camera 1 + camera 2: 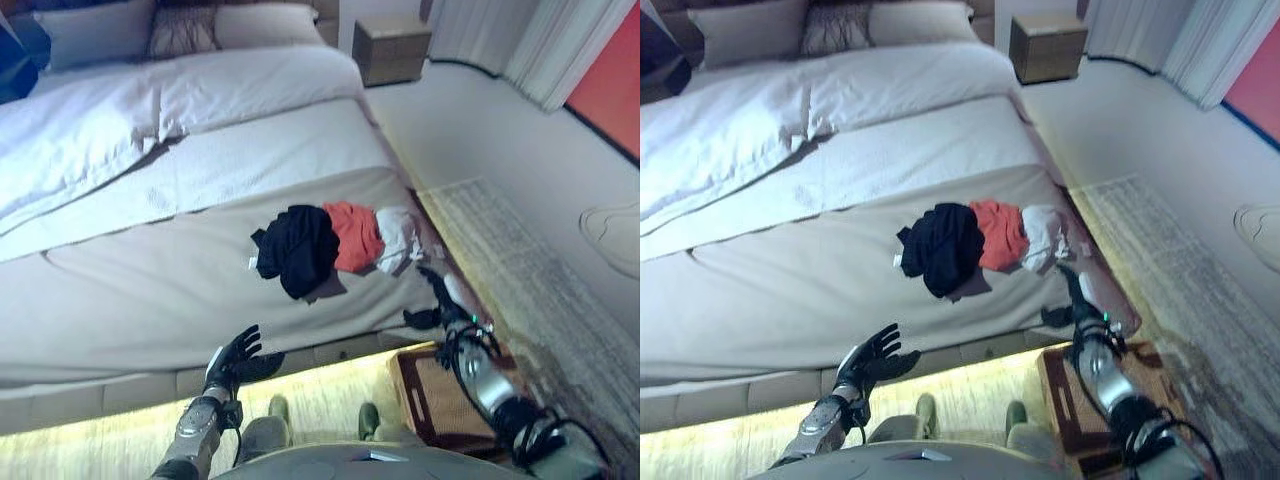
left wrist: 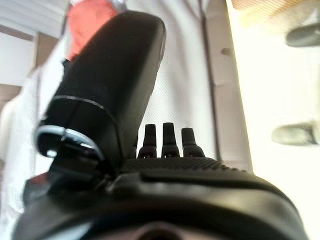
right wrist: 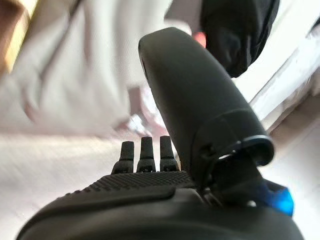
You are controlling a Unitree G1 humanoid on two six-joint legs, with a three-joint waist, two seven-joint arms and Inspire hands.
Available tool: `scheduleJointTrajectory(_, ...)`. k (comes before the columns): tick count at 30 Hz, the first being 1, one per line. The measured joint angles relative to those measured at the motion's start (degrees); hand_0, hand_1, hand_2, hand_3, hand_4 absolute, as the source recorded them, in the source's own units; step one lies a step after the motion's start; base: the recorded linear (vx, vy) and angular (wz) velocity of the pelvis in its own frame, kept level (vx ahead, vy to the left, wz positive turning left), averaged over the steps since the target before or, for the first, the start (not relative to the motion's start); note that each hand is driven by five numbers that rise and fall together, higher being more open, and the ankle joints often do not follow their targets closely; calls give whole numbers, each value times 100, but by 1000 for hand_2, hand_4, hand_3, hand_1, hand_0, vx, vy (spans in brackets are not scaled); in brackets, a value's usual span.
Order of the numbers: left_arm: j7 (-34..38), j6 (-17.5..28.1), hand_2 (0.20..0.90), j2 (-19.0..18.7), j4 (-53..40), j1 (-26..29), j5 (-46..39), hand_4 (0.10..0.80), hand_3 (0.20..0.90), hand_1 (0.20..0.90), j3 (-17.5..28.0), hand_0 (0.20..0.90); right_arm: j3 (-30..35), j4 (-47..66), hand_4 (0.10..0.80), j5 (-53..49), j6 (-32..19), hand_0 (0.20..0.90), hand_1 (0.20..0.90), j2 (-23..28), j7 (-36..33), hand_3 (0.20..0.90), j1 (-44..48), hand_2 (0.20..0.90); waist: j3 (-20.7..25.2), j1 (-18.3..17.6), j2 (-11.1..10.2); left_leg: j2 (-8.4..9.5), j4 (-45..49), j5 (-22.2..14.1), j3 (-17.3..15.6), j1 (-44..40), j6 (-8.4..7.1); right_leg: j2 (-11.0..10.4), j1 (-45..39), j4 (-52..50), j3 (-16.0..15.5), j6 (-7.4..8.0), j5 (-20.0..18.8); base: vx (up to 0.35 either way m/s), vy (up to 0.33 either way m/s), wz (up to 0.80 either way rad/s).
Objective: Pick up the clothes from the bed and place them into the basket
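Note:
A small heap of clothes lies near the foot corner of the bed [image 1: 150,280]: a black garment [image 1: 298,248], an orange one [image 1: 354,236] and a white one [image 1: 400,238]. A brown basket [image 1: 432,392] stands on the floor below that corner. My right hand [image 1: 436,300] is open, its fingers straight, at the bed's edge just below the white garment and above the basket. My left hand [image 1: 238,360] is open with spread fingers in front of the bed's side, empty, below and left of the black garment. The orange garment also shows in the left wrist view [image 2: 90,22].
Pillows [image 1: 95,30] lie at the head of the bed. A wooden nightstand [image 1: 392,48] stands beyond it, with curtains [image 1: 520,40] to its right. A patterned rug [image 1: 520,270] covers the floor beside the bed.

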State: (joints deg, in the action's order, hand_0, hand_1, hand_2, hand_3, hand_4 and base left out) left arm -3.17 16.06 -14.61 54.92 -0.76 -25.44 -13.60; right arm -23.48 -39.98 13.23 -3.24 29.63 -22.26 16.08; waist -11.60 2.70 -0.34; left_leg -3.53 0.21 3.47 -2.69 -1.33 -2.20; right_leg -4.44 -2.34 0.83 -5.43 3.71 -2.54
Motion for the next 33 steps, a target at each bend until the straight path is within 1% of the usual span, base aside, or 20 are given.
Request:
scheduleJointTrajectory(2, 72, -2, 900, -67, 1, 39, -106, 800, 900, 900, 22, 900, -53, 20, 800, 190, 190, 900, 900, 97, -12, 900, 433, 900, -46, 36, -53, 20, -48, 13, 34, -7, 15, -11, -4, 1, -40, 0, 0, -5, -4, 19)
scheduleJointTrajectory(3, 81, -8, 900, -135, 0, 103, -167, 800, 900, 900, 42, 900, -182, 19, 800, 314, 391, 900, 900, 162, 16, 900, 905, 900, -105, 57, -88, 45, -39, 20, 114, 60, 19, -13, -3, -3, -114, 0, 0, -24, -6, 23)
scheduleJointTrajectory(4, 84, -10, 900, -157, 1, 141, -167, 800, 900, 900, 38, 900, -250, 20, 800, 354, 471, 900, 900, 200, 21, 900, 1077, 900, -114, 58, -101, 49, -18, 20, 152, 97, 19, -16, 13, -2, -147, 0, 0, -63, 14, 31)
scheduleJointTrajectory(5, 87, -7, 900, -172, 0, 242, -166, 800, 900, 900, 38, 900, -436, 18, 800, 430, 626, 900, 900, 308, 68, 900, 1492, 900, -182, 144, -106, 60, 69, 30, 200, 177, 16, -32, 48, -24, -192, 0, 2, -50, 30, 18)
scheduleJointTrajectory(7, 90, -2, 900, -177, -7, 405, -169, 800, 900, 900, 31, 900, -607, -10, 800, 621, 722, 900, 900, 436, 164, 900, 2018, 900, -329, 276, -91, 83, 239, 25, 252, 330, 8, -63, 155, -141, -235, 23, 21, -96, 41, 17)
scheduleJointTrajectory(8, 91, 0, 900, -179, -18, 521, -175, 800, 900, 900, 22, 900, -724, -41, 800, 651, 738, 900, 900, 523, 245, 900, 2379, 900, -445, 320, -81, 105, 348, 26, 331, 470, 1, -76, 262, -278, -313, 15, 70, -201, 47, 28)
scheduleJointTrajectory(9, 105, 13, 900, -192, -69, 608, -222, 800, 900, 900, -19, 900, -894, -70, 800, 659, 796, 900, 900, 605, 293, 900, 2714, 900, -541, 344, -79, 126, 477, 20, 388, 629, -12, -88, 437, -472, -338, -27, 128, -187, 33, 26)
scheduleJointTrajectory(10, 105, 15, 900, -194, -105, 637, -233, 800, 900, 900, -24, 900, -946, -78, 800, 674, 823, 900, 900, 627, 312, 900, 2849, 900, -585, 397, -72, 139, 537, 42, 413, 715, -10, -84, 517, -566, -356, -26, 169, -181, 31, 28)
scheduleJointTrajectory(11, 107, 43, 900, -233, -382, 764, -398, 800, 900, 900, -116, 900, -1224, -321, 800, 790, 912, 900, 900, 704, 368, 900, 3524, 900, -816, 496, -61, 172, 944, 8, 470, 1134, -35, -161, 970, -1144, -420, -105, 389, -87, 23, 27)
scheduleJointTrajectory(13, 99, 42, 900, -237, -569, 1011, -537, 800, 900, 900, -236, 900, -1354, -738, 800, 844, 974, 900, 900, 748, 419, 900, 4110, 900, -1117, 695, -63, 258, 1301, -67, 582, 1491, -35, -294, 1413, -1824, -479, -170, 666, -70, 22, 36)
scheduleJointTrajectory(15, 61, 44, 900, -263, -951, 1067, -842, 800, 900, 900, -240, 900, -1374, -833, 800, 866, 1051, 900, 900, 745, 523, 900, 4373, 900, -1433, 897, -61, 363, 1633, -232, 633, 1675, -17, -444, 1691, -2408, -499, -218, 970, -63, 24, 28)
scheduleJointTrajectory(16, 50, 45, 900, -278, -1043, 1065, -919, 800, 900, 900, -254, 900, -1423, -843, 800, 862, 1061, 900, 900, 745, 528, 900, 4422, 900, -1475, 949, -51, 383, 1750, -287, 649, 1751, -5, -484, 1768, -2552, -510, -230, 1044, -38, 29, 16)
scheduleJointTrajectory(18, 22, 82, 900, -393, -1449, 1007, -1183, 800, 900, 900, -358, 900, -1619, -928, 800, 862, 1062, 900, 900, 740, 557, 900, 4617, 900, -1629, 1072, 18, 478, 2224, -481, 728, 2090, 10, -587, 2064, -3049, -527, -260, 1275, -42, 48, 21)
scheduleJointTrajectory(19, 22, 117, 900, -459, -1665, 938, -1267, 800, 900, 900, -420, 900, -1735, -999, 800, 859, 1064, 900, 900, 746, 568, 900, 4738, 900, -1698, 1134, 52, 520, 2467, -550, 759, 2272, 23, -641, 2225, -3280, -525, -248, 1362, 8, 42, 23)
scheduleJointTrajectory(21, 6, 219, 900, -499, -1967, 934, -1387, 800, 900, 900, -477, 900, -1806, -1190, 800, 852, 1099, 900, 900, 744, 658, 900, 4972, 900, -1827, 1205, 142, 606, 2911, -761, 800, 2660, 39, -769, 2595, -3769, -534, -290, 1585, 37, 38, 21)
scheduleJointTrajectory(22, 22, 222, 900, -505, -2042, 928, -1493, 800, 900, 900, -476, 900, -1829, -1193, 800, 840, 1125, 900, 900, 744, 735, 900, 4979, 900, -1866, 1291, 180, 657, 3144, -782, 819, 2826, 37, -807, 2738, -3995, -502, -274, 1644, -27, 51, 18)
scheduleJointTrajectory(25, 120, 267, 900, -591, -2274, 824, -1690, 800, 900, 900, -478, 900, -2030, -1257, 800, 832, 1177, 900, 900, 743, 827, 900, 5009, 900, -1931, 1290, 234, 775, 3483, -910, 863, 3135, 64, -965, 3015, -4416, -513, -275, 1831, -35, 49, 20)
scheduleJointTrajectory(28, 251, 301, 900, -671, -2540, 755, -1806, 800, 900, 900, -475, 900, -2032, -1470, 800, 834, 1297, 900, 900, 743, 913, 900, 5118, 900, -1992, 1319, 315, 888, 3811, -966, 896, 3471, 80, -1098, 3328, -4812, -507, -275, 1970, -12, 34, 17)
scheduleJointTrajectory(30, 298, 336, 900, -692, -2584, 729, -1876, 800, 900, 900, -464, 900, -2037, -1623, 800, 836, 1347, 900, 900, 742, 921, 900, 5199, 900, -2022, 1361, 371, 915, 4038, -1035, 922, 3700, 76, -1117, 3533, -5024, -488, -258, 2027, -33, 24, 9)
scheduleJointTrajectory(33, 307, 382, 900, -827, -2931, 590, -2002, 800, 900, 900, -469, 900, -2048, -1843, 800, 849, 1483, 900, 900, 749, 972, 900, 5448, 900, -2027, 1374, 381, 969, 4411, -1070, 977, 4209, 87, -1183, 4032, -5436, -479, -291, 2140, -31, -3, 12)
